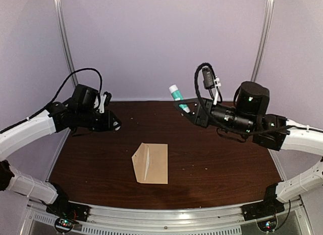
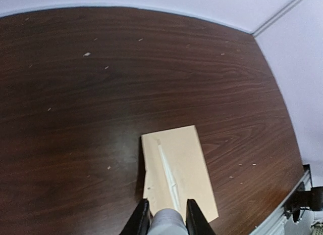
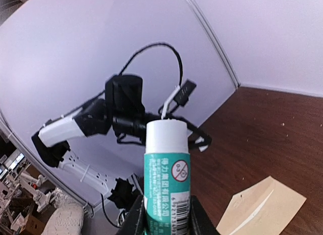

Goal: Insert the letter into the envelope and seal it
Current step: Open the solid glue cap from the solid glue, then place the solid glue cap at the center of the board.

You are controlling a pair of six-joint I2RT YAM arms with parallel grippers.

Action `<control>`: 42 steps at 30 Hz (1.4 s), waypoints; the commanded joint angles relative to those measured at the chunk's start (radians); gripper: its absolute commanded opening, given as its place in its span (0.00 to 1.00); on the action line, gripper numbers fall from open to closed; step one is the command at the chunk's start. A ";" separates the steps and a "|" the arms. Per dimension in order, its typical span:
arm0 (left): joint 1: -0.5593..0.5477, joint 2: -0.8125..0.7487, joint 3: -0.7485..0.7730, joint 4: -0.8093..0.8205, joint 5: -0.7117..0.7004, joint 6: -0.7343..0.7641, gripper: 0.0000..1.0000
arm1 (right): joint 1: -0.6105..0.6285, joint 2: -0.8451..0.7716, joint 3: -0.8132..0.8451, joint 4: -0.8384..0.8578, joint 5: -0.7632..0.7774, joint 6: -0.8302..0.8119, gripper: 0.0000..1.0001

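The tan envelope (image 1: 151, 164) lies flat mid-table, its pointed flap folded over toward the left. A thin pale strip runs along the flap's edge (image 2: 169, 174); I cannot tell whether that is the letter, which otherwise stays hidden. My right gripper (image 1: 183, 106) hangs high over the back of the table, shut on a green-and-white glue stick (image 3: 166, 144) with its white end up. Over the table's left side, my left gripper (image 1: 115, 125) is raised and shut on a small grey-white cap (image 2: 166, 224). The envelope (image 2: 179, 164) lies below and ahead of those fingers, and its corner (image 3: 267, 207) shows in the right wrist view.
The dark wood table (image 1: 217, 164) carries a few pale crumbs (image 2: 87, 54). White walls with metal corner posts (image 1: 63, 38) close in the back and sides. A metal rail (image 1: 166, 215) runs along the near edge between the arm bases.
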 commanded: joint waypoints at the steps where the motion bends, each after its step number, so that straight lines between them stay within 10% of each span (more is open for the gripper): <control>1: -0.001 0.008 -0.049 -0.212 -0.236 -0.109 0.04 | -0.007 -0.031 0.114 -0.132 0.226 -0.056 0.06; 12: -0.059 0.011 -0.422 0.090 -0.291 -0.272 0.04 | -0.037 -0.078 -0.025 0.000 0.295 -0.231 0.10; 28: -0.170 0.110 -0.491 0.137 -0.340 -0.331 0.08 | -0.038 -0.113 -0.089 -0.047 0.233 -0.174 0.08; 42: -0.182 0.109 -0.553 0.177 -0.330 -0.354 0.40 | -0.037 -0.144 -0.154 -0.032 0.215 -0.155 0.08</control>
